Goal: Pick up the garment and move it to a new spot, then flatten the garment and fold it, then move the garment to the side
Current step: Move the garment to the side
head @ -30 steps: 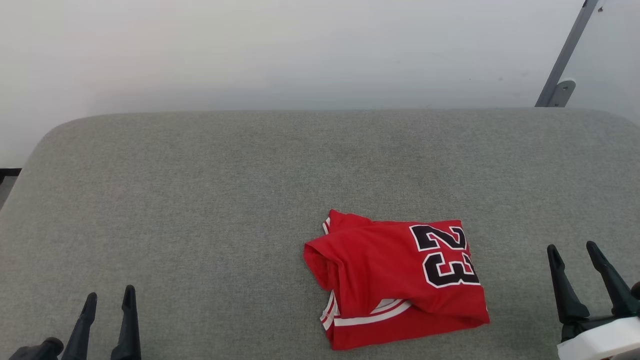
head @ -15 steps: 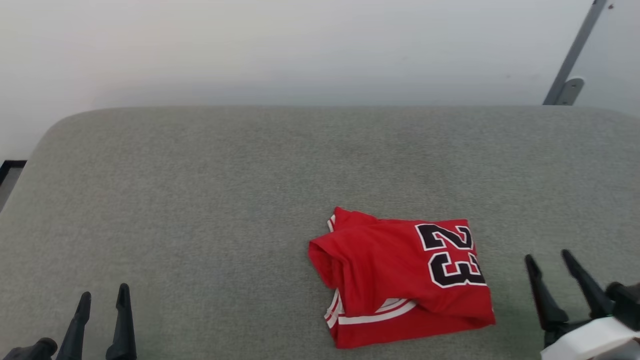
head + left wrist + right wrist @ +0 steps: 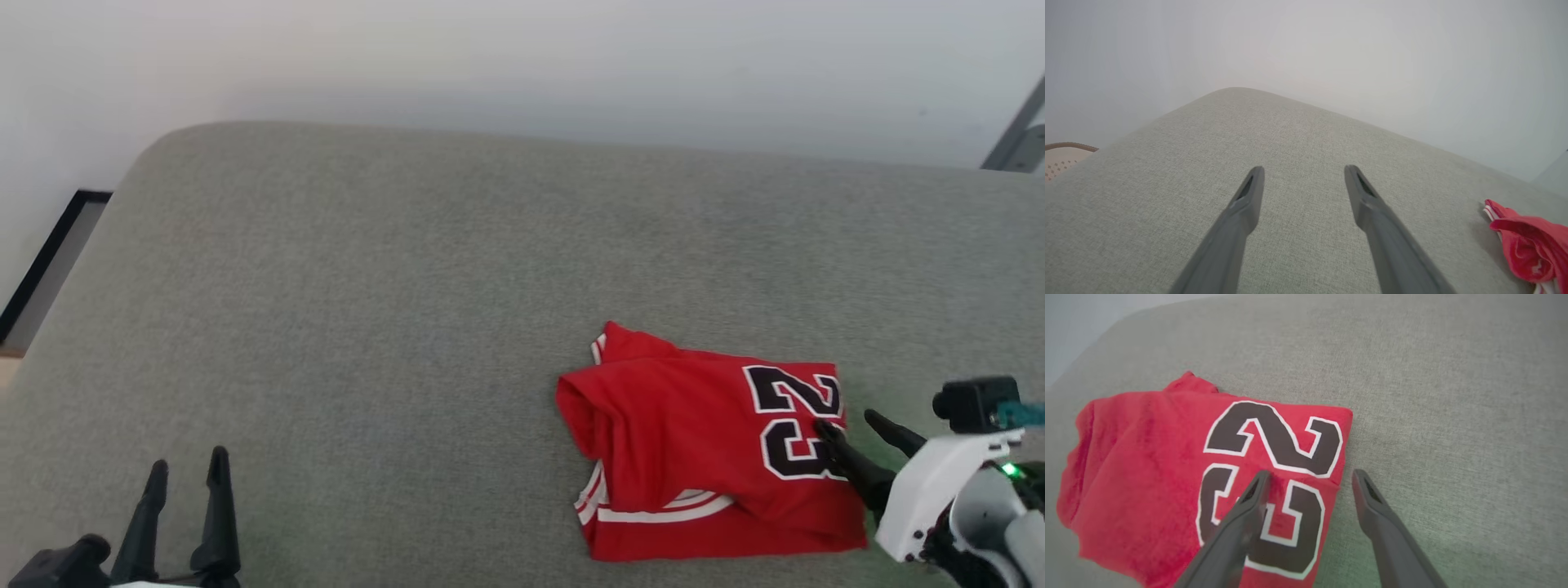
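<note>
**Right gripper straddled the edge of the folded jersey**

The garment [image 3: 694, 457], a red jersey, lay folded into a rough rectangle on the grey fabric-covered worktop [image 3: 408, 286], right of centre and near the front edge in the head view. Its black, white-outlined number 23 [image 3: 784, 392] faced up at the right end of the fold. Red and white striped trim [image 3: 653, 514] peeked out along the near side, and a bunched roll of cloth formed the left end.

The right gripper [image 3: 845, 421] reached in from the lower right with its two dark fingers spread wide apart and nothing between them. In the right wrist view the gripper [image 3: 1309, 474] sat across the jersey's [image 3: 1147, 457] right edge: one finger lay over the number [image 3: 1274, 433], the other over bare grey fabric just beside the cloth. Whether the fingertips touched the jersey could not be told.

The left gripper [image 3: 188, 459] hung at the lower left, well apart from the jersey, its fingers also spread and empty. In the left wrist view it [image 3: 1303, 169] pointed across bare worktop, with the bunched end of the jersey [image 3: 1523, 245] at the far right edge.

A pale wall [image 3: 522, 57] rose behind the worktop, and a grey metal bar [image 3: 1016, 139] slanted at the upper right
</note>
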Robot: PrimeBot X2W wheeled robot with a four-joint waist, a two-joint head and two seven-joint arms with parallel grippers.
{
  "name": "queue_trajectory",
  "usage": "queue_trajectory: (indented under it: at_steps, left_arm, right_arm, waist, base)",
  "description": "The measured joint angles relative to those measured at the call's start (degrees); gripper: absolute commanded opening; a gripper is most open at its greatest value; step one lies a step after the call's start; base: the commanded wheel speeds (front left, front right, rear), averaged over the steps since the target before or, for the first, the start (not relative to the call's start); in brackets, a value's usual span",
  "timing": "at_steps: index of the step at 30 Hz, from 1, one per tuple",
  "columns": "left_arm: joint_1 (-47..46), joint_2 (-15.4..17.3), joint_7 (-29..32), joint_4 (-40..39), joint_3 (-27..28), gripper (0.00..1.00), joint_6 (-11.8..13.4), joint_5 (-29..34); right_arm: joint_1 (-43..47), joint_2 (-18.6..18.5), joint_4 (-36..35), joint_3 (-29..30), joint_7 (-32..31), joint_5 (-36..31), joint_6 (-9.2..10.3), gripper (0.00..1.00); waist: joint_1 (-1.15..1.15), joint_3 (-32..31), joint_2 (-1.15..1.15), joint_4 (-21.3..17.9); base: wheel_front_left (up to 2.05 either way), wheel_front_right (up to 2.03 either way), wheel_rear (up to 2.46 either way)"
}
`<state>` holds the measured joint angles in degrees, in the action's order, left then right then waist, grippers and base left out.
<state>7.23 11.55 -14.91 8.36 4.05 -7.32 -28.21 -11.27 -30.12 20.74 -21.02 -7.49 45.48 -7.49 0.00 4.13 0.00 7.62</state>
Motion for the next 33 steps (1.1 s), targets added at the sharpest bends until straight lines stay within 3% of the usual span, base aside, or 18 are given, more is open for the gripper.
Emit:
queue_trajectory:
  at_steps: [8, 17, 18, 19, 20, 25, 33]
  left_arm:
    - [-1.57, -0.56, 0.00, 0.67, -0.71, 1.00, 0.00, -0.49]
    - [-2.82, -1.10, 0.00, 1.25, -1.10, 1.00, 0.00, -0.60]
    - [-2.97, -1.12, 0.00, 1.35, -1.21, 1.00, 0.00, -0.60]
    - [-3.16, -1.14, 0.00, 1.44, -1.22, 1.00, 0.00, -0.62]
    - [-3.36, -1.16, 0.00, 1.45, -1.23, 1.00, 0.00, -0.67]
    - [-4.45, -0.92, 0.00, 1.42, -1.80, 1.00, 0.00, -0.67]
    - [-8.22, 0.36, 0.00, 0.33, -3.60, 1.00, 0.00, -0.01]
  right_arm:
    - [-5.10, -3.34, 2.02, -2.59, -17.11, 3.99, 0.00, 1.00]
    - [-8.86, -2.04, 4.66, -0.97, -31.86, 5.99, 0.00, 1.00]
    - [-9.26, -1.59, 4.99, -0.62, -33.26, 5.99, 0.01, 0.85]
    - [-9.51, -1.36, 4.81, -0.54, -34.29, 5.93, 0.02, 0.29]
    - [-9.61, -1.07, 4.64, -0.14, -34.97, 5.94, 0.04, 0.00]
    - [-9.90, 0.90, 2.85, 2.11, -37.07, 6.47, 0.00, 0.00]
    - [-11.65, -0.18, -0.25, 7.42, -36.17, 3.85, -0.02, 0.00]
  waist:
    - [0.00, 2.77, 0.00, 2.80]
    - [0.00, 4.79, 0.00, 4.03]
    - [0.00, 4.95, 0.00, 4.04]
    - [0.00, 5.09, 0.00, 4.02]
    - [0.00, 5.24, 0.00, 3.98]
    - [0.00, 5.99, 0.00, 3.31]
    - [0.00, 7.44, 0.00, 0.67]
  base:
    - [0.00, 0.00, 0.00]
    - [0.00, 0.00, 0.00]
    - [0.00, 0.00, 0.00]
    - [0.00, 0.00, 0.00]
    - [0.00, 0.00, 0.00]
    - [0.00, 0.00, 0.00]
    - [0.00, 0.00, 0.00]
